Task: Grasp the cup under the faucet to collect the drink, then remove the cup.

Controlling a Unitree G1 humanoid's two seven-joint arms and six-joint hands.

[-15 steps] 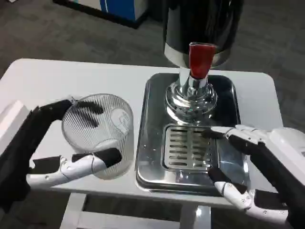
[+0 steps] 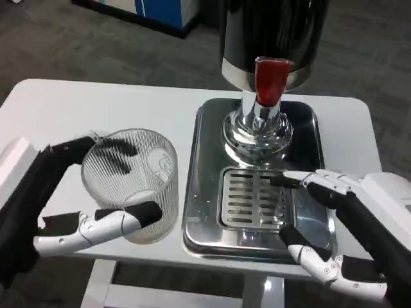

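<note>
One cup (image 2: 131, 184), clear and ribbed, held upright above the white table (image 2: 58, 109), just left of the single steel drip tray (image 2: 205, 192) and not on it. One dispenser (image 2: 270, 32), dark-bodied, at the back of the tray on a chrome base (image 2: 257, 135), with one red faucet lever (image 2: 271, 79) hanging at its front. One slotted grate (image 2: 252, 197) sunk in the tray's front half, below and in front of the faucet, with nothing standing on it. Two hands, one to each side. Left hand (image 2: 70, 199) wrapped about the cup: dark upper fingers (image 2: 115, 154) seen through the glass against its far side near the rim, a white-and-black lower finger lying across the near wall low down, tip touching the glass; cup gripped between them, spread just as wide as the cup itself. Cup thus inside the left hand's grasp, well apart from the faucet and to its left, nearer the table's front edge. Right hand (image 2: 340, 224) held wide and holding nothing: upper fingers (image 2: 308, 179) stretched toward the grate's right edge, tips above or touching the tray there, which of the two not clear; lower finger reaching along the tray's front right corner. Broad gap between these two, with only bare tray showing inside it.
</note>
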